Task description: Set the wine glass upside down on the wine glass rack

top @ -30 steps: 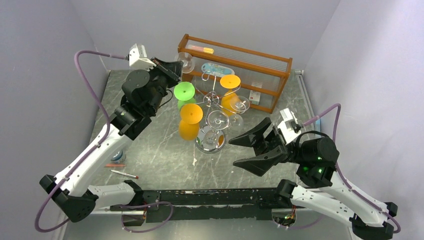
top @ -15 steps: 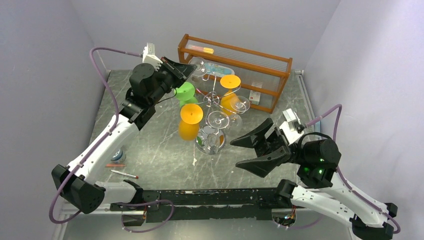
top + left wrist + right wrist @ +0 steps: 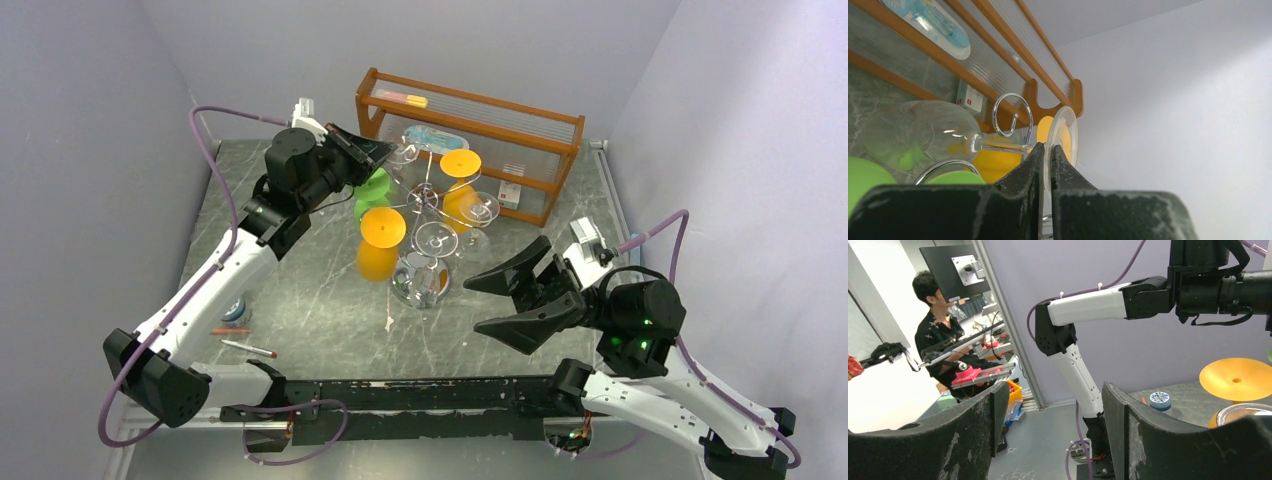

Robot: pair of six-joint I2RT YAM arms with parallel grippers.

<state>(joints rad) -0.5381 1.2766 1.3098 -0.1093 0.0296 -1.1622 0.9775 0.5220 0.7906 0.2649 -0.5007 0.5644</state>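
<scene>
My left gripper point(image 3: 386, 152) is shut on the round foot of a clear wine glass point(image 3: 406, 152) and holds it upside down at the top of the wine glass rack point(image 3: 424, 200). The rack is a chrome wire tree on a shiny round base point(image 3: 420, 288). In the left wrist view my gripper point(image 3: 1046, 150) pinches the foot point(image 3: 1064, 131). The stem runs left to the bowl point(image 3: 923, 132), just under a chrome scroll arm point(image 3: 1010, 116). I cannot tell whether glass and scroll touch. My right gripper point(image 3: 505, 298) is open and empty, right of the rack base; it also shows open in the right wrist view point(image 3: 1054, 390).
Orange glasses point(image 3: 382, 228), a green glass point(image 3: 368, 184) and clear glasses point(image 3: 436, 240) hang upside down on the rack. The brown wooden shelf unit point(image 3: 545, 120) stands right behind it. A blue-capped jar point(image 3: 236, 312) and pens point(image 3: 250, 348) lie at the near left.
My left gripper has carried the clear glass right and a little nearer, from beside the shelf's left end down to the top of the rack. The right arm has hardly moved.
</scene>
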